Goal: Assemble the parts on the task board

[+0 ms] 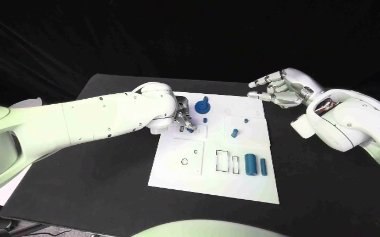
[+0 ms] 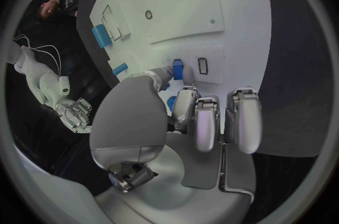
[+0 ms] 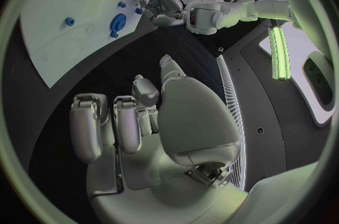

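Task board (image 1: 178, 174): white plate, laid at the middle of the black desk (image 1: 95, 187). Blue gear part (image 1: 202, 106) stood near its far edge; small blue peg (image 1: 234, 133) at mid-board; two blue cylinders (image 1: 251, 164) near its right edge. Left hand (image 1: 179, 119): placed over the board's left part, a small blue part (image 2: 177, 70) pinched in its fingers (image 2: 185, 101). Right hand (image 1: 277, 89): held off the board's far right corner, fingers curled in, nothing held.
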